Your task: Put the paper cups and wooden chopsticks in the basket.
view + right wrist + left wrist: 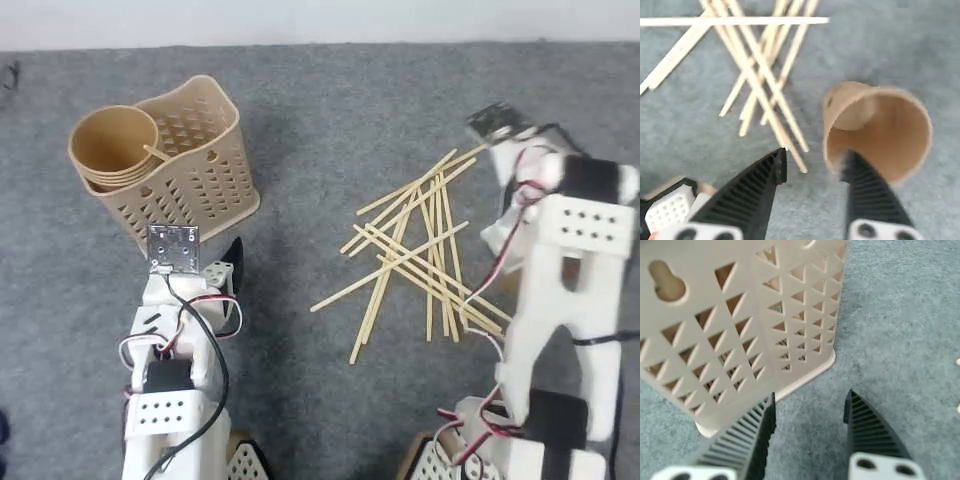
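**STATUS: BOTH CLAWS SPREAD, NOTHING GRIPPED**

1. Basket. In the high view, the perforated beige basket stands upright on the grey carpeted table, at about 10 o'clock from the table centre. A stack of paper cups sits mouth-up in the basket's 9 o'clock end. The end of one wooden stick, apparently a chopstick, rests across the stack's rim on its 3 o'clock side.

2. Loose chopsticks. A criss-crossed pile of wooden chopsticks lies flat on the table at about 3 o'clock from centre, well apart from the basket.

3. Left arm. The left arm reaches in from 7 o'clock. The left gripper is spread, with nothing between its jaws. It sits low over the table, just beside the basket's lower corner on the 6 o'clock side, and is not touching it.

4. Right arm. The right arm extends from 5 o'clock toward 2 o'clock, along the pile's 3 o'clock side. The right gripper is spread and grips nothing. A single paper cup stands upright just beyond the gripper, with its open mouth facing the wrist camera and the tips of the pile close beside it. One finger overlaps the cup's rim in that view. It cannot be determined whether the finger touches the cup.
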You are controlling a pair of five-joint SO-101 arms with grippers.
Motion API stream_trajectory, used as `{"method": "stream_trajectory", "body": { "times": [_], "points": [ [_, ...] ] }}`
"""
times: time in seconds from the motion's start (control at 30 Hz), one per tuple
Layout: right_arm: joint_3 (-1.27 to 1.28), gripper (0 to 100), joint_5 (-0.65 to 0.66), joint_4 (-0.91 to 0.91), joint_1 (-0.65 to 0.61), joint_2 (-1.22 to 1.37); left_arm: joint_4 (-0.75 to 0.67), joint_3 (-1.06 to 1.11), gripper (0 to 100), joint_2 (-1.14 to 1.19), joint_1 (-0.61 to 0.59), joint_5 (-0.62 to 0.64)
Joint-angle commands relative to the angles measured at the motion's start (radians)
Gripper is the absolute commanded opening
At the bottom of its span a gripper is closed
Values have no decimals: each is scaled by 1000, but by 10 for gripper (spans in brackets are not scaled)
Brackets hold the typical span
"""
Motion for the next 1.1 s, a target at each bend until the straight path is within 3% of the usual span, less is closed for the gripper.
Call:
{"method": "stream_trajectory", "body": {
  "times": [0.0,0.13,0.5,0.67,0.73,0.97,1.07],
  "points": [
    [32,132,-14,-28,-22,-47,2,-8,209,-14,-3,-11],
    [55,194,-14,-53,16,-47,2,-8,209,-14,-3,-11],
    [232,190,-14,-199,45,1,0,-8,209,-14,-2,-11],
    [193,0,-14,-211,42,2,0,-8,209,-14,3,-11],
    [187,37,-9,-209,45,10,0,-8,209,-14,3,-11],
    [170,6,-14,-216,39,15,0,-8,209,-14,3,-11],
    [35,6,-14,-174,42,15,0,-8,209,-14,3,-11]
  ]
}}
